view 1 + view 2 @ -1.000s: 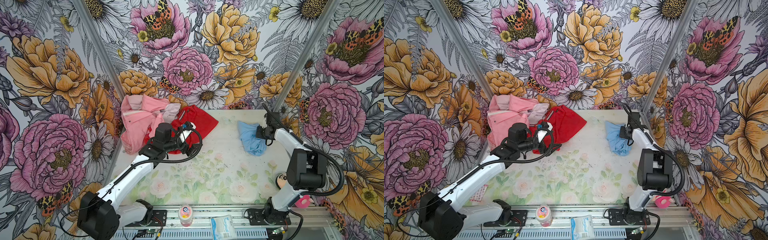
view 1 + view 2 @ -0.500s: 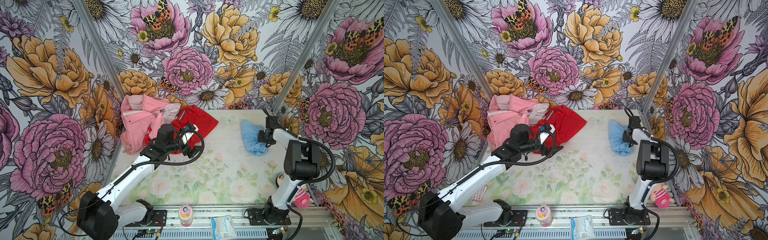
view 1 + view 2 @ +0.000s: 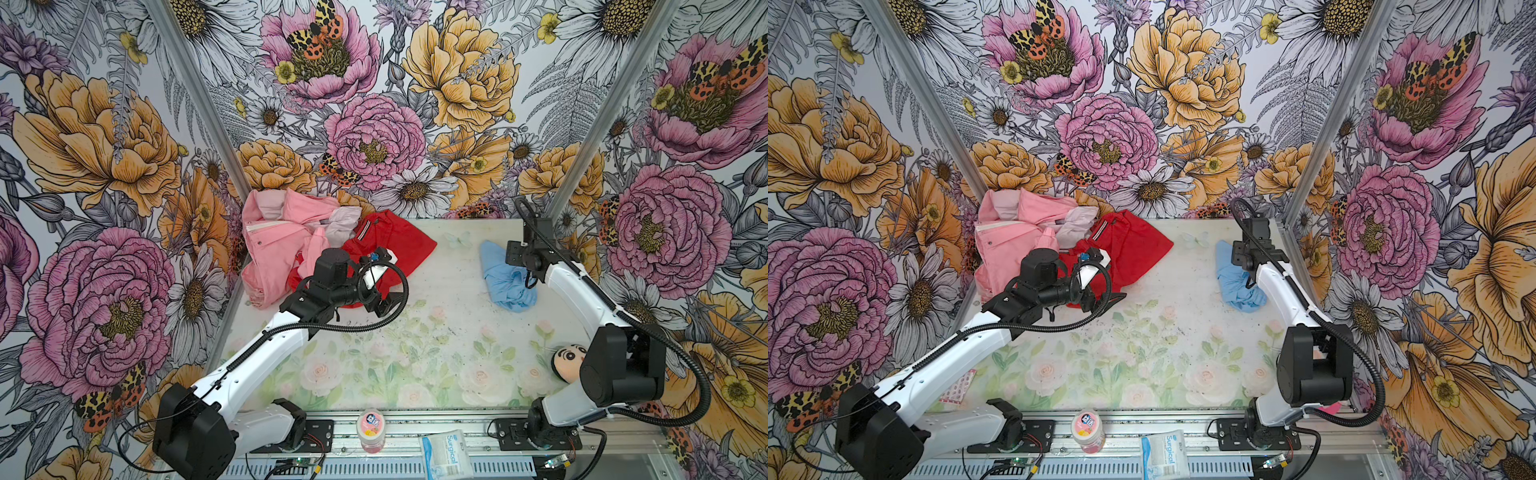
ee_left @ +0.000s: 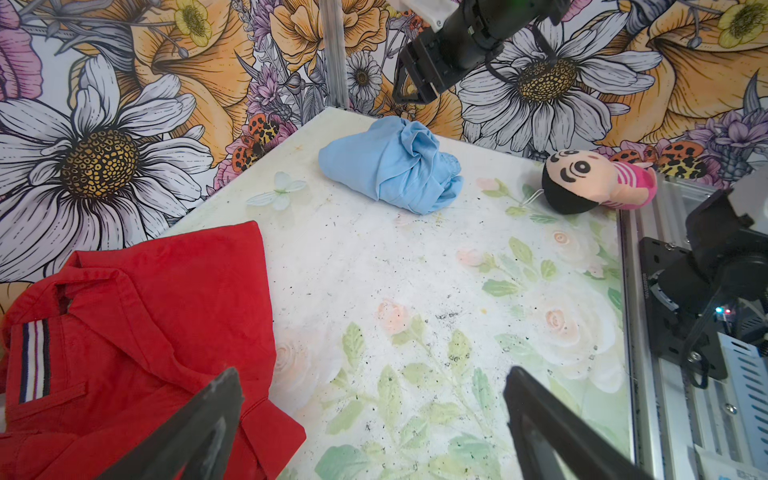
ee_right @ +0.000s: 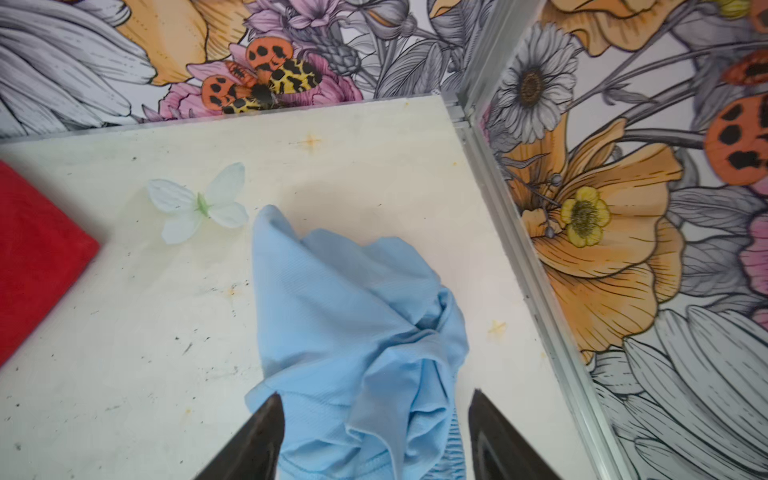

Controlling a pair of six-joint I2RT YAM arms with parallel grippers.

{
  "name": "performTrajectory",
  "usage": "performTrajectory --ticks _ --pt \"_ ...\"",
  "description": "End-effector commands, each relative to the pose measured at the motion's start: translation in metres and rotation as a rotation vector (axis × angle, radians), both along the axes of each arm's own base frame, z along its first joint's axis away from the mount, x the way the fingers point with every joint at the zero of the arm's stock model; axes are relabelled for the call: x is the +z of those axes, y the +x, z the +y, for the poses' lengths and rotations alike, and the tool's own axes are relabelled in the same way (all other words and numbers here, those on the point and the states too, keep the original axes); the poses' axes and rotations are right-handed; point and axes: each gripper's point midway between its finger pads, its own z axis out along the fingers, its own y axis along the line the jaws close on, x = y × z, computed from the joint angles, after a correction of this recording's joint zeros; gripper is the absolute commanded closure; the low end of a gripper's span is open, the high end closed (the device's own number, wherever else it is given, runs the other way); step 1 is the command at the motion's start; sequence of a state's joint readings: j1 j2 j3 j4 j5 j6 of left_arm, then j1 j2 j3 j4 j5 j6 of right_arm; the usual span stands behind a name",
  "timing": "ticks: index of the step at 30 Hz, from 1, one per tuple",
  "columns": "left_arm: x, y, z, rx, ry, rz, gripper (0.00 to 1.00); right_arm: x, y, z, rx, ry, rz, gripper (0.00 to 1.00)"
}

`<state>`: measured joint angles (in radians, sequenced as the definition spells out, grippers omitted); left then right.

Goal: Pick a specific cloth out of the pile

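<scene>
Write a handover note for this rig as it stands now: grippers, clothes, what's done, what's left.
Left gripper: open and empty, over the table beside the red shirt.
Right gripper: open, above the blue cloth, not gripping it.
Blue cloth: crumpled on the table near the far right corner, well apart from the pile.
Pile: pink jacket and red shirt, at the far left corner.
Done: the cloth looks picked out.
Left: probably just pulling both arms back.
</scene>
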<state>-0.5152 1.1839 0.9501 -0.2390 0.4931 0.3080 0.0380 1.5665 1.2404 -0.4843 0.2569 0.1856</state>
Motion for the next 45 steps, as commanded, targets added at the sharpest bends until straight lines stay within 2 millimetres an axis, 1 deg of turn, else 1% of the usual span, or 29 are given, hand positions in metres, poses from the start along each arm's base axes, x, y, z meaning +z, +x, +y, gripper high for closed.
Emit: performTrajectory --ticks 1,3,6,9,12,15,18,22,24,26,29,32,34,37,40,41,42,43,45 --pt "0.012 0.002 0.001 0.007 0.004 -0.039 0.01 -0.056 -0.012 0.005 0.015 -0.048 0.152 0.26" --pt "0.012 0.001 0.001 0.006 0.005 -0.043 0.01 -0.079 -0.02 0.001 -0.015 -0.07 0.21 0.24" --pt "0.011 0.002 0.0 0.005 0.006 -0.037 0.01 -0.105 -0.028 -0.006 -0.052 -0.084 0.275 0.23" --pt "0.009 0.002 -0.001 -0.001 0.007 -0.028 0.01 -0.129 -0.027 -0.007 -0.064 -0.051 0.325 0.23" --pt "0.009 0.003 -0.001 0.002 0.008 -0.032 0.01 -0.144 -0.016 -0.002 -0.04 -0.015 0.359 0.24" --pt "0.01 0.003 0.0 0.007 0.009 -0.035 0.01 -0.153 0.0 0.0 -0.029 -0.001 0.382 0.25" --pt "0.01 0.005 0.003 0.015 0.01 -0.037 0.01 -0.159 0.019 -0.003 -0.03 0.023 0.394 0.26" --pt "0.014 0.007 0.004 0.012 -0.005 -0.029 0.01 -0.156 0.047 -0.012 -0.03 0.033 0.377 0.27" --pt "0.012 0.008 0.005 0.017 -0.003 -0.027 0.01 -0.151 0.065 -0.02 -0.03 0.022 0.371 0.28" --pt "0.013 0.009 0.006 0.018 -0.006 -0.027 0.01 -0.154 0.078 -0.026 -0.026 0.021 0.393 0.28" --pt "0.014 0.009 0.007 0.021 -0.007 -0.031 0.01 -0.139 0.102 -0.027 -0.01 0.043 0.366 0.28" --pt "0.013 0.013 0.011 0.034 -0.003 -0.03 0.01 -0.113 0.122 -0.023 0.012 0.067 0.297 0.27" --pt "0.01 0.017 0.015 0.051 -0.003 -0.03 0.01 -0.093 0.127 -0.021 0.015 0.062 0.258 0.26" --pt "0.013 0.028 0.026 0.082 -0.039 -0.023 0.01 -0.062 0.121 -0.021 -0.002 0.009 0.213 0.25" --pt "0.028 0.034 0.039 0.106 -0.11 -0.035 0.01 -0.022 0.11 -0.015 0.007 -0.031 0.144 0.24" --pt "0.035 0.037 0.046 0.124 -0.138 -0.049 0.01 -0.005 0.103 -0.009 0.02 -0.037 0.107 0.24" --pt "0.04 0.039 0.053 0.144 -0.165 -0.063 0.01 0.017 0.096 -0.001 0.037 -0.038 0.041 0.24" --pt "0.045 0.042 0.061 0.166 -0.184 -0.076 0.01 0.036 0.088 0.007 0.057 -0.034 -0.027 0.24" --pt "0.053 0.048 0.078 0.224 -0.216 -0.099 0.01 0.08 0.064 0.027 0.11 -0.005 -0.207 0.24"
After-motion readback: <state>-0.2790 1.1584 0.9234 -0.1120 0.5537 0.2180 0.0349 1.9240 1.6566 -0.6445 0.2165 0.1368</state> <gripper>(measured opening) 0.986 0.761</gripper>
